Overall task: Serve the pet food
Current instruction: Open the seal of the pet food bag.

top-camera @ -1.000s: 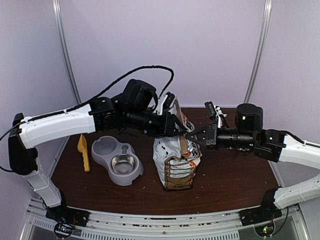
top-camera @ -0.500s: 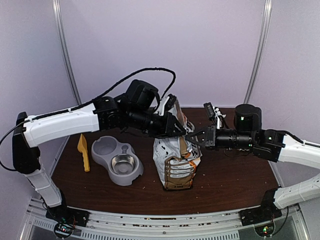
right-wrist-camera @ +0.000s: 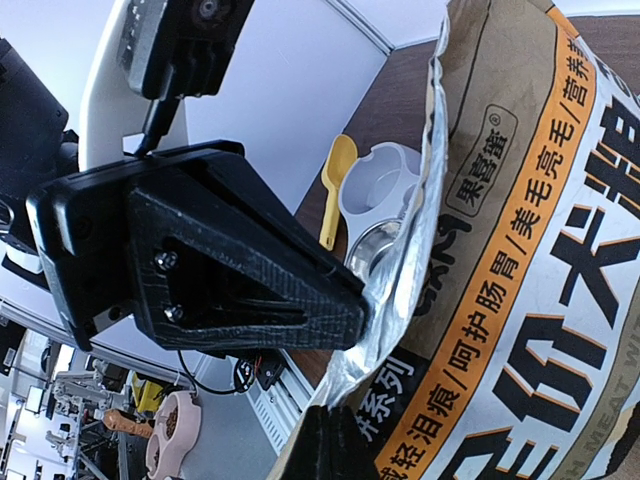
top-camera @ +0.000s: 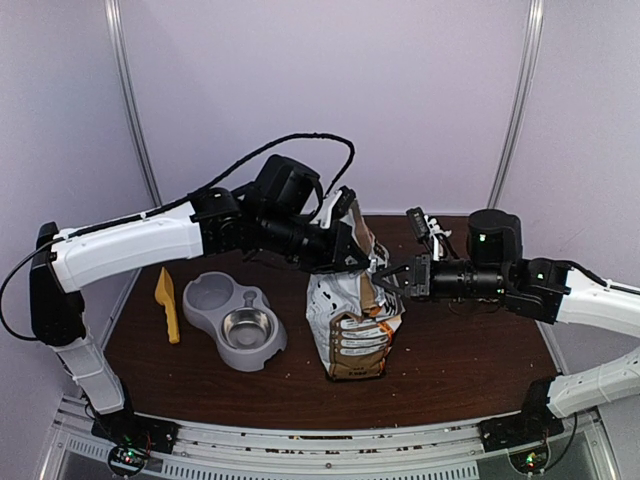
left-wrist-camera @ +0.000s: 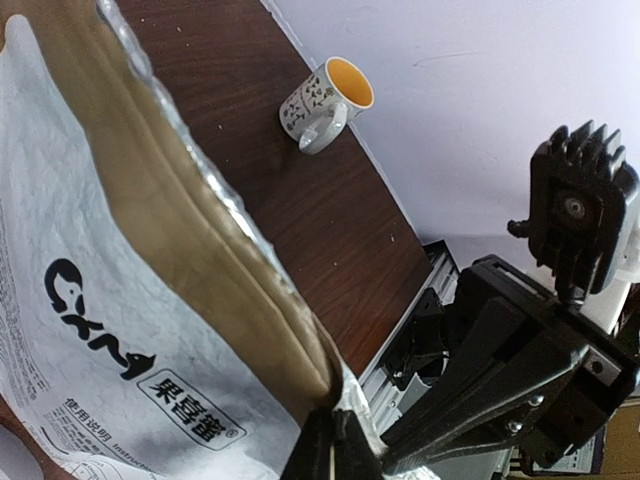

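The pet food is hidden; kibble shows, but in a pink bowl off the table. A silver-white printed bag (top-camera: pixel 350 320) with orange-brown trim stands upright mid-table. My left gripper (top-camera: pixel 360 262) is shut on the foil rim at the bag's top, and its black fingertips pinch that edge in the left wrist view (left-wrist-camera: pixel 333 445). My right gripper (top-camera: pixel 385 277) is shut on the opposite side of the same rim, tips closed on the foil (right-wrist-camera: pixel 330 440). The two grippers face each other, almost touching, over the bag (right-wrist-camera: pixel 540 250).
A grey double bowl (top-camera: pixel 235 318) with a steel insert sits left of the bag. A yellow scoop (top-camera: pixel 168 305) lies beside it at the table's left edge. A patterned mug (left-wrist-camera: pixel 325 100) with a yellow inside stands on the brown table to the right of the bag.
My left gripper has kept its hold on the bag's top rim and stayed almost in place. The right gripper has kept its hold and place.
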Motion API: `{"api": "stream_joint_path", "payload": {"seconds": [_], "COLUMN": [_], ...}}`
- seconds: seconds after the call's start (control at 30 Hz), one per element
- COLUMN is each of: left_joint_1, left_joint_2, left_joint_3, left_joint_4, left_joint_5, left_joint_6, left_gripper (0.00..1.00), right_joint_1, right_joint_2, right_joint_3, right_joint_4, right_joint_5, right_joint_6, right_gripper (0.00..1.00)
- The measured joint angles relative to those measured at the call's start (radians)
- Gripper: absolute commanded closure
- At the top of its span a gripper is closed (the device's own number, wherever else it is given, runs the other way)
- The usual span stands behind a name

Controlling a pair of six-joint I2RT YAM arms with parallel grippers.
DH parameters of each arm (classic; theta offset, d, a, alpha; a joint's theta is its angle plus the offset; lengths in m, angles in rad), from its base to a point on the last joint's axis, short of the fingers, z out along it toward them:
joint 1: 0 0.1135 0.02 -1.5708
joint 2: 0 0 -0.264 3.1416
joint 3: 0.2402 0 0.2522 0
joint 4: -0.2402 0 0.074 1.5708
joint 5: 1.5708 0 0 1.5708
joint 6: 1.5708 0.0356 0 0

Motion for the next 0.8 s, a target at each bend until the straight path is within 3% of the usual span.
{"api": "stream_joint_path", "payload": {"seconds": [0.33,0.5,0.8], "left_joint_1": [0.000,0.000,0.000], "left_joint_2": [0.001,0.001,-0.001], "left_joint_3": [0.002,0.002,0.002], "left_joint_4": [0.001,0.008,0.019], "left_joint_5": [0.001,-0.001,-0.008], "left_joint_6": [0.003,0.003,0.003], "left_gripper": [1.00,1.00,1.00], "right_joint_1": [0.000,0.000,0.000], "right_joint_2": [0.000,-0.004,-0.014], "right_joint_3": [0.005,0.016,0.068], "right_joint_4": [-0.025,-0.047,-0.108], "right_joint_5": [0.014,0.033,0.107], "right_joint_6": [-0.012,-0.013,-0.006], "right_gripper": [1.00,0.84,0.68]}}
